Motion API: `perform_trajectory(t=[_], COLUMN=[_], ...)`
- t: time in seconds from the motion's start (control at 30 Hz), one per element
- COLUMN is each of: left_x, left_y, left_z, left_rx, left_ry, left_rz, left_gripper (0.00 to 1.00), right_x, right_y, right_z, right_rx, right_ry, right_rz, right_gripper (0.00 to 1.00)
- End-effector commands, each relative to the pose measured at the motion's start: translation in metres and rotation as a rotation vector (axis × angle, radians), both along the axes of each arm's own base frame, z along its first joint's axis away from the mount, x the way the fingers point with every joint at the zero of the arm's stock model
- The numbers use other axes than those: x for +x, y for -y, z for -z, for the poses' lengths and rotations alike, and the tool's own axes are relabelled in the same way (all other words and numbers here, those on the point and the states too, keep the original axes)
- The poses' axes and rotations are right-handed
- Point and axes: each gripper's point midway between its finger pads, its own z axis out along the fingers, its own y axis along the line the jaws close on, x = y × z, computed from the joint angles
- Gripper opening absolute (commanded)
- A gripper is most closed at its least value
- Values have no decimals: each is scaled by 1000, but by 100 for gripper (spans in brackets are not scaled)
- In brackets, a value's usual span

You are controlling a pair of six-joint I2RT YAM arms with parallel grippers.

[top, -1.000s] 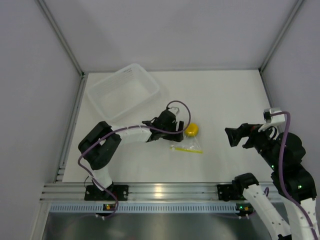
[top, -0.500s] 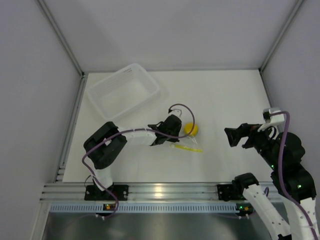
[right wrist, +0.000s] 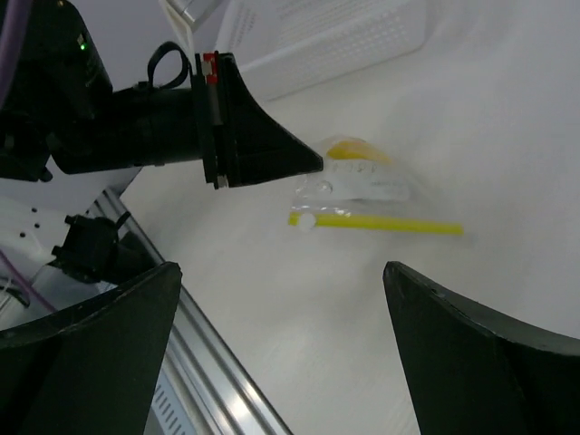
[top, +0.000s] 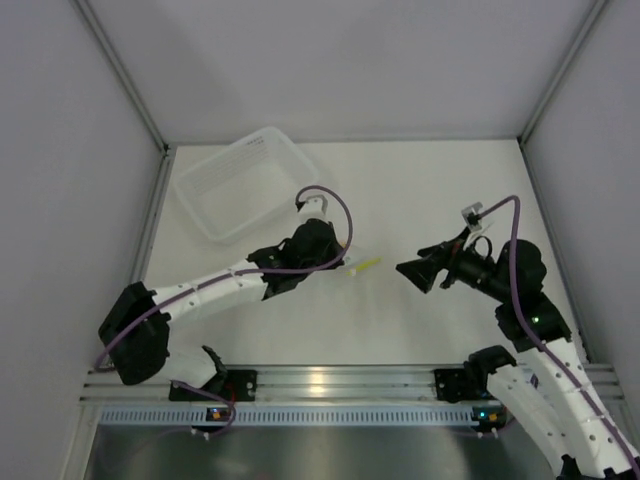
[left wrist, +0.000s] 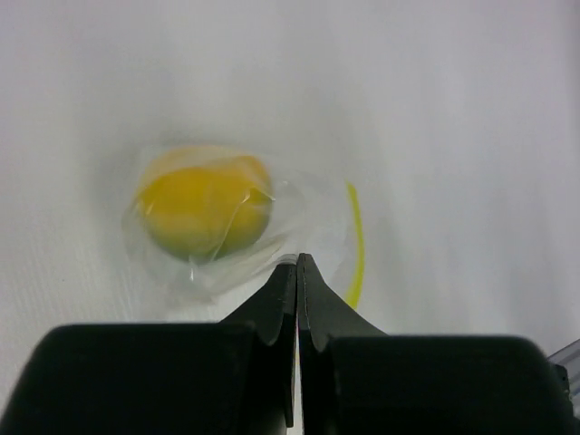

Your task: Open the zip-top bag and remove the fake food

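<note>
The zip-top bag [left wrist: 272,249] is a clear crinkly pouch with a yellow zip strip [left wrist: 355,245] along its right edge. The fake food [left wrist: 204,213], a yellow-green ball, sits inside it. My left gripper [left wrist: 297,263] is shut, its tips pinching the clear plastic next to the strip. From above, the left gripper [top: 343,262] covers the ball and only the zip strip [top: 366,265] pokes out. My right gripper [top: 408,274] is open just right of the bag, facing it. In the right wrist view the zip strip [right wrist: 381,224] lies ahead of its spread fingers [right wrist: 91,344].
A translucent white basket [top: 245,185] stands at the back left, behind the left arm, and also shows as the basket [right wrist: 335,36] in the right wrist view. An aluminium rail [top: 320,380] runs along the near edge. Grey walls enclose the table.
My left gripper closed on the bag and lifted it, covering the ball from above. My right arm swung left and forward toward the bag, its jaws still open.
</note>
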Motion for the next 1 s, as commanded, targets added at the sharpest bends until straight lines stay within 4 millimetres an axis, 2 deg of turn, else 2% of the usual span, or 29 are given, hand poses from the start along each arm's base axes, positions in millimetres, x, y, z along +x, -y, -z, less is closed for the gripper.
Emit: perform_trajectory(t=[0.0, 0.03, 0.07, 0.1, 0.17, 0.2, 0.23, 0.3, 0.43, 0.53, 0.6, 0.63, 0.67, 0.73, 0.87, 0.97], left_x=[2, 1, 0, -3, -8, -9, -12, -13, -23, -28, -30, -32, -33, -37, -41, -44], left_y=[-15, -16, -18, -20, -21, -22, -23, -26, -35, -40, -43, -43, -43, -39, -36, -35], left_z=[-40, -47, -53, -66, -79, -88, -98, -114, -141, -148, -155, -156, -159, -162, -172, -177], left_rx=[-39, -52, -66, -88, -125, -141, -169, -200, -263, -280, -291, -291, -301, -314, -339, -347], left_ry=[31, 34, 28, 31, 18, 17, 22, 31, 53, 62, 73, 72, 73, 63, 67, 73], left_rz=[-88, -94, -103, -102, -96, -95, -86, -87, -83, -82, -80, -75, -69, -42, -14, 3], left_gripper=[0, 0, 0, 0, 0, 0, 0, 0, 0, 0, 0, 0, 0, 0, 0, 0], right_x=[-13, -12, -19, -22, -17, -30, -25, -23, -3, 6, 5, 6, 9, 15, 35, 42], right_y=[-37, -42, -52, -57, -63, -77, -83, -95, -112, -111, -112, -112, -111, -111, -104, -102], right_z=[-63, -63, -67, -74, -79, -79, -74, -66, -33, -20, -16, -3, -9, 2, 1, -6], right_rx=[125, 83, 73, 64, -1, -9, -79, -138, -301, -336, -325, -334, -311, -319, -339, -361], right_ry=[281, 347, 391, 449, 579, 615, 686, 716, 748, 785, 815, 815, 842, 826, 812, 820], right_rz=[-232, -255, -288, -301, -270, -324, -318, -292, -299, -264, -261, -262, -229, -202, -87, -48], right_gripper=[95, 95, 94, 94, 93, 93, 93, 94, 94, 95, 95, 95, 95, 95, 98, 98])
